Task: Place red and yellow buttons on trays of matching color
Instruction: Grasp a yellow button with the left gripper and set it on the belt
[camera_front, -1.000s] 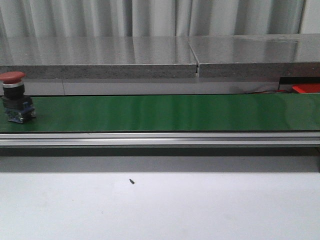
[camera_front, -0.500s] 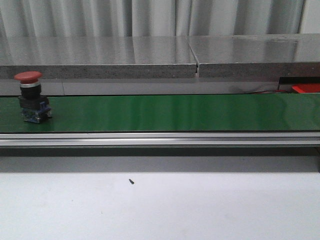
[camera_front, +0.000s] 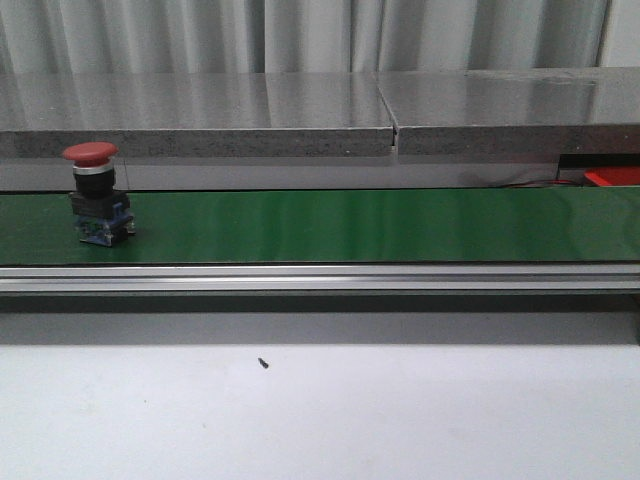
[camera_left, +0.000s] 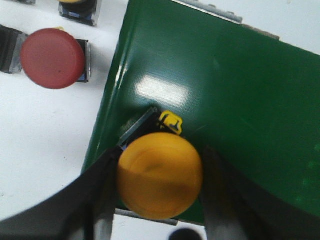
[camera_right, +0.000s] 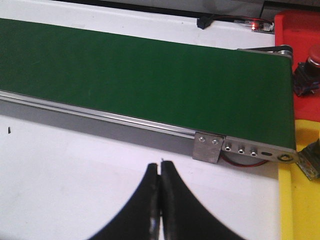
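A red button on a black and blue base stands upright on the green belt at the left in the front view. In the left wrist view my left gripper is shut on a yellow button, one finger on each side of its cap, over the end of the belt. My right gripper is shut and empty above the white table, close to the belt's other end. The red tray holds a red button. The yellow tray lies beside it.
A spare red button and part of another yellow one stand on the white table beside the belt's end. The belt's metal end bracket is just ahead of my right gripper. A button base shows at the yellow tray's edge.
The red button has travelled to the right along the belt, staying upright. Nothing else in the front view has moved.
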